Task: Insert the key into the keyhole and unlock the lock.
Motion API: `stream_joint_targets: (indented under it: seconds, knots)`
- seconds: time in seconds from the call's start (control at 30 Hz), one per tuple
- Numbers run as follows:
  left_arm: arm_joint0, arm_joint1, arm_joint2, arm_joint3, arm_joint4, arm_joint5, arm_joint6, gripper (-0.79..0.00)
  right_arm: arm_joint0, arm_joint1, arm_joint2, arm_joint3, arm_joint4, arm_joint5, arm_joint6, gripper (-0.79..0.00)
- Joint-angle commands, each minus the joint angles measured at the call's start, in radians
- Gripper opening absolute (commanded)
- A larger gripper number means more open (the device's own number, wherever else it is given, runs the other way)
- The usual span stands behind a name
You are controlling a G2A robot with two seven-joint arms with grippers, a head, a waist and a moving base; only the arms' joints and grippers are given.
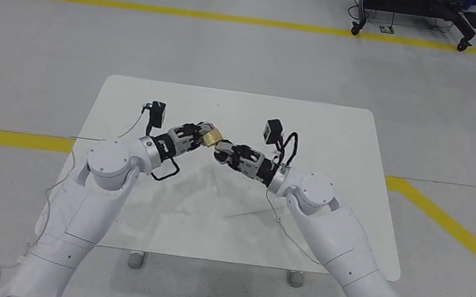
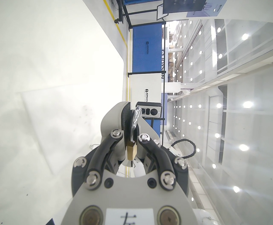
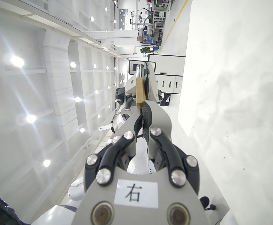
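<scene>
left gripper [image 2: 134, 116], close before its own wrist camera, has its jaws drawn narrow and clamped on the lock [image 2: 131, 151]. its dark pads grip the steel shackle and the upper part of the brass body, and the lock's lower end points back toward the wrist. from above, the left arm runs from its shoulder up and inward, elbow bent, and carries the lock [image 1: 212, 134] in the air over the middle of the white table [image 1: 330, 134].

the right arm mirrors it from the other side, forearm angled inward. the right gripper [image 1: 222, 153] is tip to tip with the left one. both wrists are rolled so that the fingers lie roughly level with the tabletop.

in the right wrist view the right gripper [image 3: 143, 108] has its jaws pressed nearly together, their tips right against the lock's bottom end [image 3: 140, 90]. i cannot make out the key between its pads.
</scene>
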State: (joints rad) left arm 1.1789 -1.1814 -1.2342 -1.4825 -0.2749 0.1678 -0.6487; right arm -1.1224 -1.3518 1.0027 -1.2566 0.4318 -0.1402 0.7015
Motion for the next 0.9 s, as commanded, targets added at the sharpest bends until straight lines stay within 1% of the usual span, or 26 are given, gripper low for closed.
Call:
stream_joint_targets:
  seconds: [0.0, 0.03, 0.1, 0.2, 0.27, 0.33, 0.4, 0.5, 0.57, 0.6, 0.63, 0.87]
  knots:
    - [-0.002, 0.0, 0.001, 0.003, -0.003, 0.0, 0.001, -0.785, -0.002, 0.0, 0.003, -0.002, 0.002, -0.004, 0.002, -0.585]
    - [-0.004, -0.001, 0.001, 0.005, -0.004, 0.001, 0.003, -0.785, -0.004, 0.001, 0.004, -0.003, 0.003, -0.005, 0.003, -0.563]
    - [-0.007, -0.002, 0.002, 0.008, -0.012, 0.003, 0.01, -0.785, -0.006, 0.001, 0.006, -0.006, 0.002, -0.007, 0.004, -0.548]
    - [-0.011, -0.004, -0.002, 0.015, -0.031, -0.007, 0.038, -0.785, -0.013, 0.002, 0.009, -0.016, 0.001, -0.01, 0.01, -0.557]
    - [-0.008, -0.006, -0.005, 0.014, 0.013, -0.053, 0.116, -0.785, -0.019, 0.004, 0.013, -0.025, 0.006, -0.018, 0.017, -0.566]
    - [-0.002, -0.01, 0.0, 0.019, 0.008, -0.091, 0.146, -0.785, -0.027, 0.004, 0.018, -0.031, 0.023, -0.033, 0.029, -0.573]
    - [0.002, -0.014, 0.003, 0.03, -0.03, -0.129, 0.149, -0.785, -0.031, 0.004, 0.023, -0.028, 0.05, -0.046, 0.043, -0.591]
    - [0.002, -0.019, 0.003, 0.05, -0.066, -0.184, 0.157, -0.785, -0.026, 0.001, 0.026, -0.006, 0.087, -0.055, 0.059, -0.585]
    - [0.001, -0.021, 0.007, 0.062, -0.076, -0.205, 0.154, -0.785, -0.02, -0.001, 0.023, 0.008, 0.106, -0.058, 0.075, -0.619]
    - [-0.001, -0.022, 0.009, 0.065, -0.077, -0.211, 0.15, -0.785, -0.017, -0.002, 0.022, 0.016, 0.111, -0.06, 0.08, -0.686]
    - [-0.002, -0.023, 0.01, 0.067, -0.076, -0.216, 0.148, -0.785, -0.014, -0.003, 0.021, 0.023, 0.115, -0.061, 0.083, -0.785]
    - [-0.008, -0.025, 0.019, 0.066, -0.061, -0.228, 0.125, -0.785, 0.002, -0.006, 0.018, 0.048, 0.117, -0.068, 0.082, -0.785]
